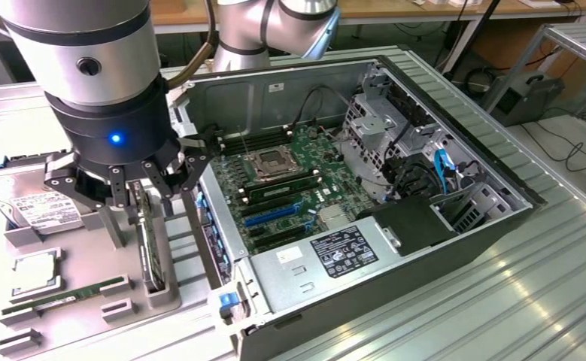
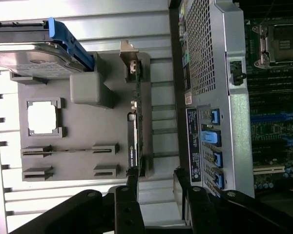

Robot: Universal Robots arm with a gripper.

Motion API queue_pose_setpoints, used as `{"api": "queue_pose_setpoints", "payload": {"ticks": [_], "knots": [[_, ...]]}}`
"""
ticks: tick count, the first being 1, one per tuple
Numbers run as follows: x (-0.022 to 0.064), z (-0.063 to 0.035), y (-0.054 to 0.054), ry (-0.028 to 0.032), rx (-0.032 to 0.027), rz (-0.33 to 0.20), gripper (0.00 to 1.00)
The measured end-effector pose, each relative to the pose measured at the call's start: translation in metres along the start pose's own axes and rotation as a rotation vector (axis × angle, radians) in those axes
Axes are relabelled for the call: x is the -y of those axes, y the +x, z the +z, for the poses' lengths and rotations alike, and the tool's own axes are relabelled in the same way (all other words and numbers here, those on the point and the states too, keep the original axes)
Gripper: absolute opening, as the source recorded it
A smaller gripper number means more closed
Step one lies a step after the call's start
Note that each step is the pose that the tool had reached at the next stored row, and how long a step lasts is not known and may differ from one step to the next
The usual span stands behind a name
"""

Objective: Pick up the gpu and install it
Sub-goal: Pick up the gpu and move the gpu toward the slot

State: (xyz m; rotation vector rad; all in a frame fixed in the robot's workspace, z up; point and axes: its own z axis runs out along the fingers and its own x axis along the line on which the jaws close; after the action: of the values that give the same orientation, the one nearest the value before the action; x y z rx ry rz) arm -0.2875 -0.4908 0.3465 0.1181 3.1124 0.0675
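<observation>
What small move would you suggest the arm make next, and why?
Probably ease the gripper a little lower: it hangs open over the graphics card, which stands on edge in the gray holder, not yet gripped.

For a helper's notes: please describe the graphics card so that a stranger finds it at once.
Find the open computer case; the grey holder lies beside it, on the exterior view's left. The graphics card is the thin black board standing on edge nearest the case, unlike the slim green memory stick.
</observation>
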Motion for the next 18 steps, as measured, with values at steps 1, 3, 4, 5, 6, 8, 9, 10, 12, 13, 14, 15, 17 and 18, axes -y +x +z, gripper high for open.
{"api": "queue_pose_setpoints", "payload": {"ticks": [1, 3, 4, 5, 6, 8, 9, 10, 12, 13, 14, 15, 17, 18], "knots": [[0.0000, 0.0005, 0.0006, -0.0001, 0.0000, 0.000, 0.42], [-0.0001, 0.0016, 0.0015, -0.0002, 0.0001, 0.000, 0.42], [-0.0002, 0.0022, 0.0020, -0.0001, 0.0001, 0.000, 0.42], [-0.0003, 0.0028, 0.0026, -0.0001, 0.0000, 0.000, 0.42], [-0.0004, 0.0033, 0.0031, 0.0000, -0.0001, 0.000, 0.42], [-0.0005, 0.0044, 0.0041, -0.0001, 0.0000, 0.000, 0.42], [-0.0006, 0.0049, 0.0046, -0.0001, 0.0001, 0.000, 0.42], [-0.0007, 0.0054, 0.0051, 0.0000, 0.0000, 0.000, 0.42], [-0.0008, 0.0063, 0.0060, -0.0001, -0.0001, 0.000, 0.42], [-0.0010, 0.0068, 0.0063, 0.0000, 0.0000, 0.000, 0.42], [-0.0012, 0.0073, 0.0067, 0.0000, 0.0000, 0.000, 0.42], [-0.0014, 0.0078, 0.0071, 0.0000, 0.0000, 0.000, 0.42], [-0.0018, 0.0088, 0.0079, -0.0001, 0.0000, 0.000, 0.42], [-0.0019, 0.0093, 0.0084, -0.0001, 0.0001, 0.000, 0.42]]}}
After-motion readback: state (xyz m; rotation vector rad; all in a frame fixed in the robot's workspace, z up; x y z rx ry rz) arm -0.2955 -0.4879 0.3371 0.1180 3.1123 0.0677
